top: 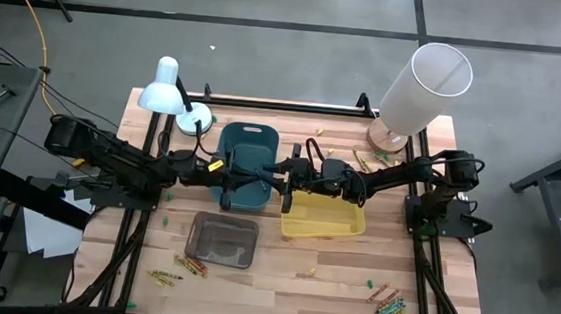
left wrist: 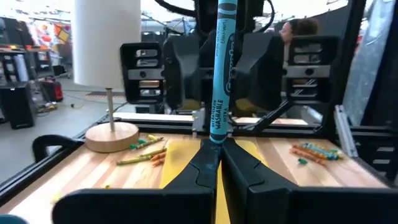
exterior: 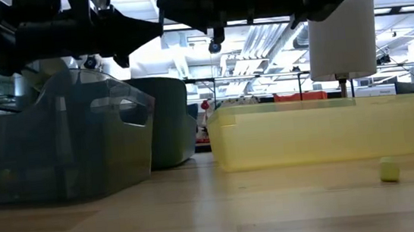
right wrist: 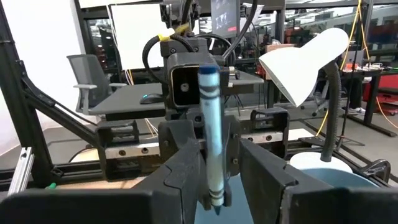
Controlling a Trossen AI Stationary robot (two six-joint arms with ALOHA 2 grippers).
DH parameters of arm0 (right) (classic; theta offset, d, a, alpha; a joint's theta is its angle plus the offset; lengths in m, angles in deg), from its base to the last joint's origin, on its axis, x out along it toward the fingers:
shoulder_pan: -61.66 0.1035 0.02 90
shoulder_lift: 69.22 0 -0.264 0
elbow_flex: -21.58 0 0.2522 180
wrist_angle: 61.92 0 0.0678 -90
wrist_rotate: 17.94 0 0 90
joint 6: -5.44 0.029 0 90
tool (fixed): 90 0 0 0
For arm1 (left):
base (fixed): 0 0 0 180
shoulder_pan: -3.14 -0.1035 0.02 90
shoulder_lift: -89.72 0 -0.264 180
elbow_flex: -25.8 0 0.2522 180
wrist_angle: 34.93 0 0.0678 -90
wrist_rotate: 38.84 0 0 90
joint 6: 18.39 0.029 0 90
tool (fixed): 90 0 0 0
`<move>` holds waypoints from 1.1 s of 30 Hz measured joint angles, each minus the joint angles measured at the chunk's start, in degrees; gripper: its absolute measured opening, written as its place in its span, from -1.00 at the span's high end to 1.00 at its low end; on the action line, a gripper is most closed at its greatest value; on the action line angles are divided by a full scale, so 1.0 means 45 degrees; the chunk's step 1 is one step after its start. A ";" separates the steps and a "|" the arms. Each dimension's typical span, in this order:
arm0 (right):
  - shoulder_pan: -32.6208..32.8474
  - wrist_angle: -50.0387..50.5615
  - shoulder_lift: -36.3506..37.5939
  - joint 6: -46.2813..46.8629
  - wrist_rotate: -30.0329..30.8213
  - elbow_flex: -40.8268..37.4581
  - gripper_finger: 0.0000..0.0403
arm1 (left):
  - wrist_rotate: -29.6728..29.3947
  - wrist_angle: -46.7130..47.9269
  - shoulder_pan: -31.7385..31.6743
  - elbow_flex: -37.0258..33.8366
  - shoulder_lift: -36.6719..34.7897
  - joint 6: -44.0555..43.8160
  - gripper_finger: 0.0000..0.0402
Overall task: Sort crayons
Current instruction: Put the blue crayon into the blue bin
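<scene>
A blue crayon stands upright between my two grippers, which meet above the teal bin. My left gripper is shut on the crayon. My right gripper is open, with a finger on either side of the crayon; I cannot tell whether they touch it. Loose crayons lie on the table at the near left, the near right and the far right. My left gripper pinches the blue crayon's lower part between its two fingers. The fingers come level from the table's left and lie across the crayon. The crayon stands upright above the fingers, lifted clear of the table and the bins.
A grey bin stands near the front, left of centre. A white desk lamp is at the far left. A white cylinder on a wooden foot is at the far right. Small green bits lie scattered on the wood.
</scene>
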 joint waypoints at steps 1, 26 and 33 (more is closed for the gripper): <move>0.0000 0.0003 0.0000 0.0000 0.0000 0.0000 0.49 | 0.0195 0.0032 -0.0003 0.0083 0.0122 -0.0026 1.00; 0.0003 0.0379 0.0045 -0.0123 -0.0008 -0.0007 0.49 | -0.0995 0.0472 -0.0010 0.0066 0.0277 0.0563 1.00; 0.0029 0.1570 0.0721 -0.0912 0.0394 -0.0051 0.49 | -0.2110 0.1577 -0.0010 0.0057 -0.0057 0.0980 1.00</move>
